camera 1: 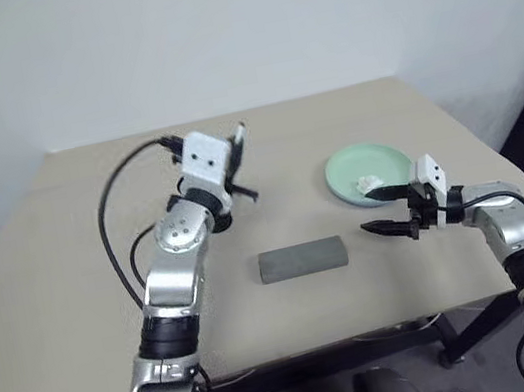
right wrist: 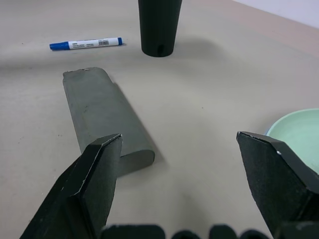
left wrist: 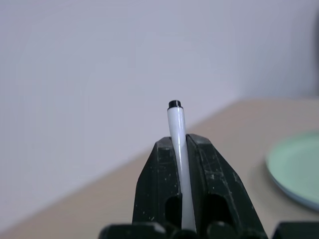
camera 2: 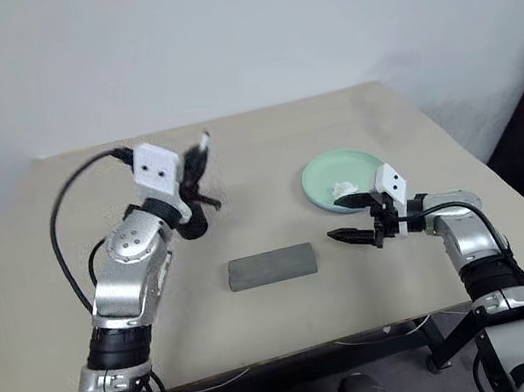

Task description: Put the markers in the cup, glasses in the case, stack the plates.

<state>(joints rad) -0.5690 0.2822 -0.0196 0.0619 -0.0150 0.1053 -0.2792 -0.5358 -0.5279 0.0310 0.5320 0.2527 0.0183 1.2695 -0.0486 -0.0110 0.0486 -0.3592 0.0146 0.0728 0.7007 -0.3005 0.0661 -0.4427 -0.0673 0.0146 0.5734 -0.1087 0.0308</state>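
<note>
The left claw (left wrist: 182, 164) is squeezing a white marker (left wrist: 178, 144) up high, while the right claw (right wrist: 179, 179) is hanging wide open by the grey case (right wrist: 102, 117).

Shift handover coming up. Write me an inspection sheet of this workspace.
Surface: beige table, bare around the items.
Job's things: grey case shut, lying flat; mint plate near the right side; black cup upright; blue-capped marker lying beside the cup; another marker held.
Clutter: crumpled white tissue on the plate.
Grippers: left gripper shut on a marker, raised; right gripper open, near the case.
Cables: black cable looping off the left wrist.
Surroundings: plain white wall.
</note>
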